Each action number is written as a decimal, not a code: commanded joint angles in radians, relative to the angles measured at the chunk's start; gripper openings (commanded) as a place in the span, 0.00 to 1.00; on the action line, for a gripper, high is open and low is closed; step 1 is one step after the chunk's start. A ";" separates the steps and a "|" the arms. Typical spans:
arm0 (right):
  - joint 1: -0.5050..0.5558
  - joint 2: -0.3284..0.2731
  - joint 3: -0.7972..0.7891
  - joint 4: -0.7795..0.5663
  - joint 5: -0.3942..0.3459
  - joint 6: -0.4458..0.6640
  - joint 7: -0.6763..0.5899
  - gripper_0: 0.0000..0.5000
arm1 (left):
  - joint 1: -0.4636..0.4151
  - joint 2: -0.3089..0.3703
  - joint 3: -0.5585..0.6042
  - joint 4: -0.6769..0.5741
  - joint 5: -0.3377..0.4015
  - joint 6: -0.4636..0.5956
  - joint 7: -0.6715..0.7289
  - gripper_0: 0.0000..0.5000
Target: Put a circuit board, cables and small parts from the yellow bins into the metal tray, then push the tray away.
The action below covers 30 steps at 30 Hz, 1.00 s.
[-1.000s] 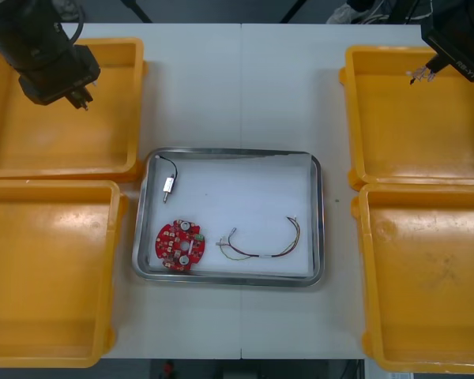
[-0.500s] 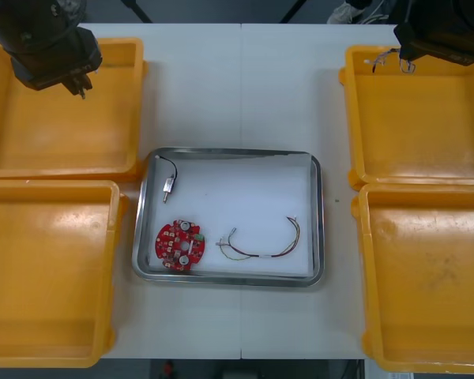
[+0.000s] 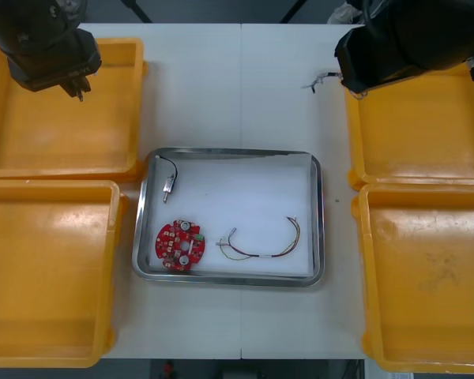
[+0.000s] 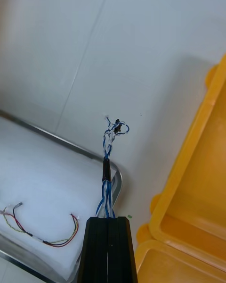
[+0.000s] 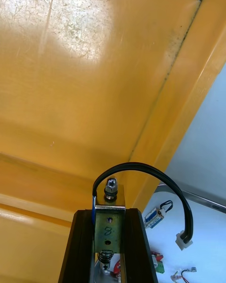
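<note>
- Front view: left gripper over the far left yellow bin, right gripper by the corner of the far right bin. Metal tray holds a circuit board and a red-and-yellow cable.
- Right wrist view: fingers pinching a blue-and-white cable — it hangs just past the tray's corner.
- Left wrist view: fingers clamped on a small metal part with a black cable loop.

We read one mark: a handwritten "8" on the flat face of the small metal part, which sat clamped in the left gripper. We could make out no other text, label, brand or number anywhere.
</note>
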 commanded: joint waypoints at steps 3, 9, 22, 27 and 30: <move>-0.001 0.028 0.088 -0.049 -0.009 0.003 0.202 0.00 | 0.000 0.045 0.028 -0.035 0.007 0.009 -0.100 0.00; -0.001 0.071 0.168 -0.071 0.034 0.003 0.327 0.00 | 0.000 0.043 0.028 -0.035 0.011 0.011 -0.102 0.00; -0.001 0.145 0.435 -0.063 0.194 -0.034 0.583 0.00 | 0.000 0.043 0.028 -0.035 0.008 0.011 -0.102 0.00; -0.001 0.151 0.522 -0.028 0.221 -0.108 0.610 0.00 | 0.000 0.043 0.028 -0.035 0.002 0.017 -0.102 0.00; -0.001 0.151 0.559 0.000 0.223 -0.163 0.614 0.00 | 0.000 0.043 0.028 -0.035 -0.001 0.017 -0.102 0.00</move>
